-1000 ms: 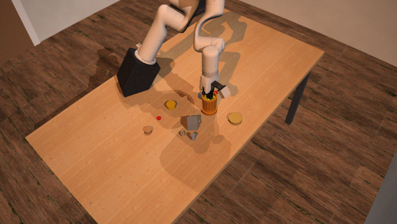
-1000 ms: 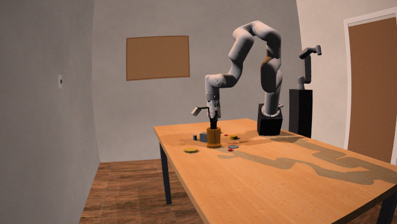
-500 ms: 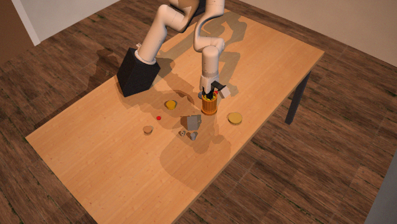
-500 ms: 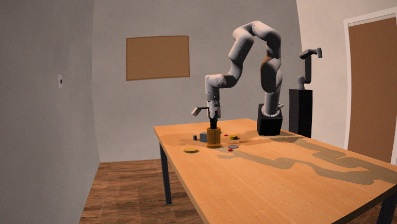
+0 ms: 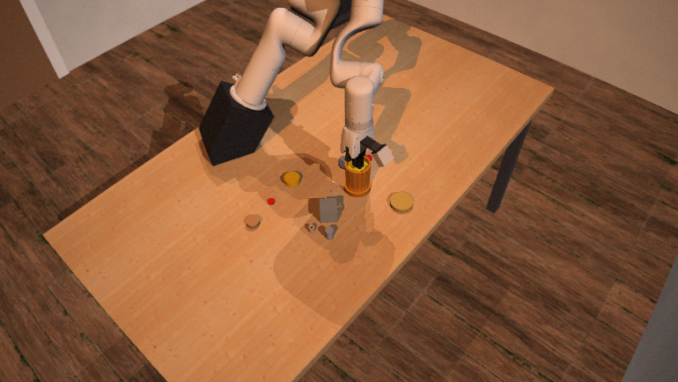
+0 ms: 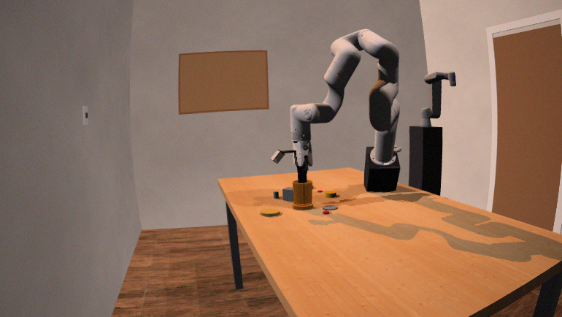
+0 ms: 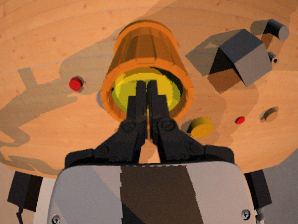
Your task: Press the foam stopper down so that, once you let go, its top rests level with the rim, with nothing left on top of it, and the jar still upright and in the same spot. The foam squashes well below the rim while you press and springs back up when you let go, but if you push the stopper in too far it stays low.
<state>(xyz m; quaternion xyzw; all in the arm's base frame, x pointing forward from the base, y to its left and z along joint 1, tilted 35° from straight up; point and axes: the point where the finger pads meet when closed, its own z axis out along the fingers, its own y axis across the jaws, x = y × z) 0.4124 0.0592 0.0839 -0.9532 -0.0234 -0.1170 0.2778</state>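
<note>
Table [image 5: 213, 265] [image 6: 354, 244] [image 7: 30, 45] comes first, as the biggest thing, and the orange jar [image 5: 357, 182] [image 6: 302, 195] [image 7: 145, 47] stands upright on it. The grey block [image 5: 328, 209] [image 6: 287, 193] [image 7: 246, 57] sits near the jar. The flat yellow disc [image 5: 401, 202] [image 6: 270, 212] is also near the jar, on the other side from the block. The yellow foam stopper [image 5: 352, 166] [image 7: 120, 95] is inside the jar, and it looks lower than the jar's rim. My gripper [image 5: 358, 165] [image 6: 302, 181] [image 7: 147, 93] has its fingers pressed together with nothing between them, and their tips are in the jar's mouth, down at the foam. I think I am at the pushing part. I can't tell if I have pushed enough. Letting go is left: I must lift straight up out of the jar, then see if the foam comes level. Too much push could leave it low.

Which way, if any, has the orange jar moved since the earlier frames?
No: the orange jar stands upright at the same spot beside the gray block in the top view.
</note>
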